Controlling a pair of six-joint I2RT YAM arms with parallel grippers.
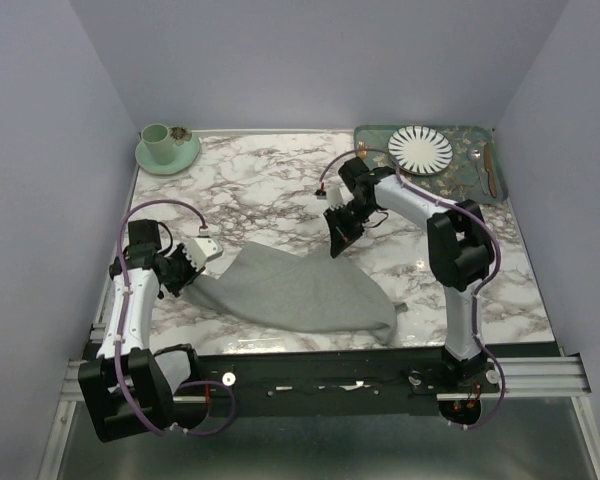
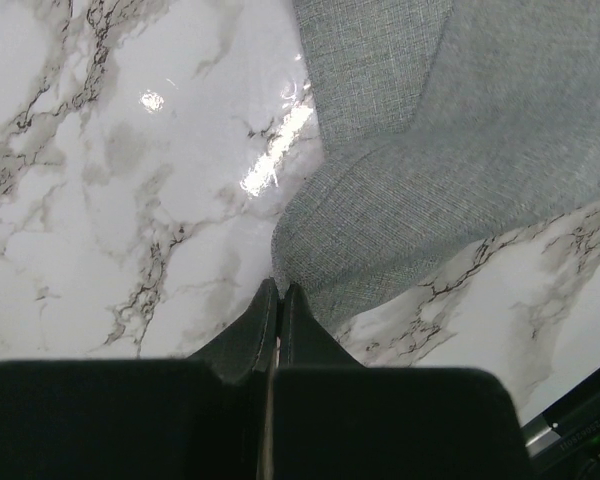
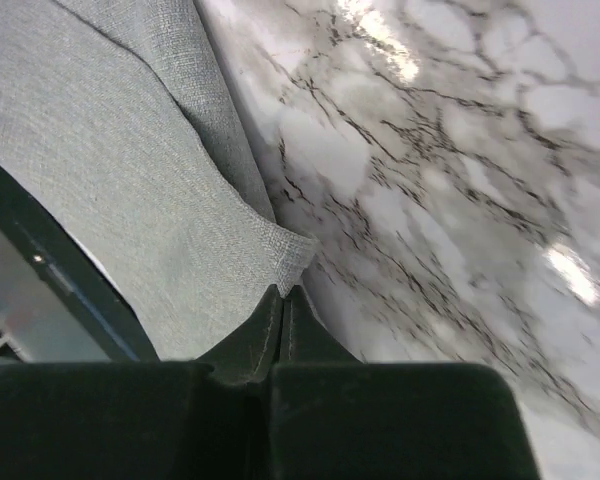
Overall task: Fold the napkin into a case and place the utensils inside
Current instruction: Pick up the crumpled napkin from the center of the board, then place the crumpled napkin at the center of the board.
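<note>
Grey napkin (image 1: 300,290) sprawls rumpled across the marble table (image 1: 270,170), stretched between two arms. The left gripper (image 1: 187,272) has its jaws pinched tight on the napkin's left corner, and the right gripper (image 1: 338,243) is clamped on the far corner. The utensils (image 1: 492,172) lie on the tray (image 1: 465,185), well beyond the napkin, far right.

grey napkin (image 1: 302,292) pinched, left gripper (image 1: 189,274), right gripper (image 1: 337,244)

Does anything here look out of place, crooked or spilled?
Only the napkin: it lies askew and rumpled, not flat, pinched at one corner by the left gripper and at another by the right gripper. Nothing looks spilled or damaged.
</note>
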